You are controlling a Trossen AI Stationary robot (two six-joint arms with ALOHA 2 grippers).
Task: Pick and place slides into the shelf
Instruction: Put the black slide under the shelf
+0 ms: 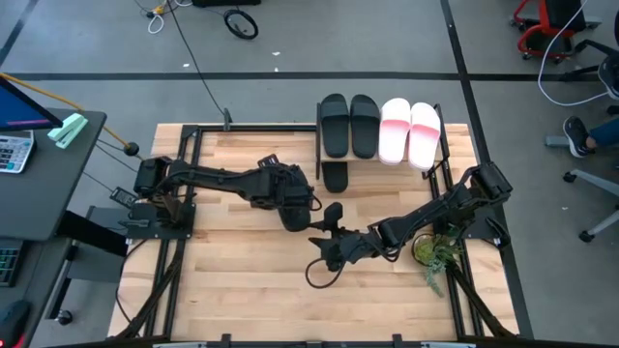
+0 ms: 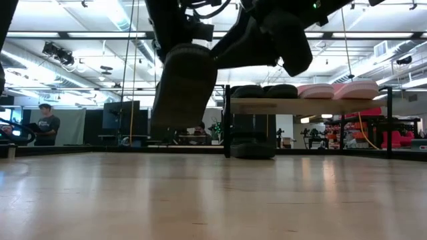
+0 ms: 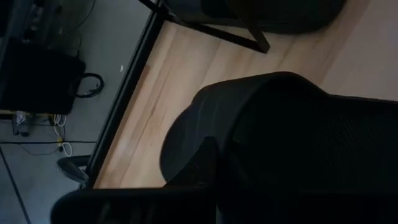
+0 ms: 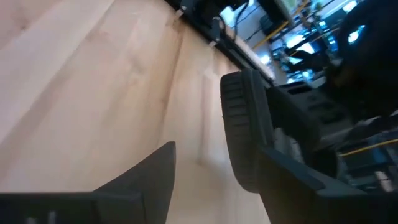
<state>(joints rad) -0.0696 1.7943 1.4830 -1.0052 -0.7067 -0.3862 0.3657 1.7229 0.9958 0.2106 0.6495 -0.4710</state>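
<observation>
Centre frame: left hand (image 1: 295, 215) clamped on a black slide (image 2: 183, 83), long axis near vertical, above the desk (image 1: 232, 280). Right hand (image 1: 324, 253), fingers apart, beside it.

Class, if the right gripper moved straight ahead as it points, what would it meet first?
Probably the lifted black slide, edge-on between the right gripper's open fingers; depth unclear.

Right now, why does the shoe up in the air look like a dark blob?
Low view: the lifted black slide sits in front of bright ceiling lights, so it shows as a silhouette; the table shines with their glare. High view: even light, the pink slides stand out.
</observation>
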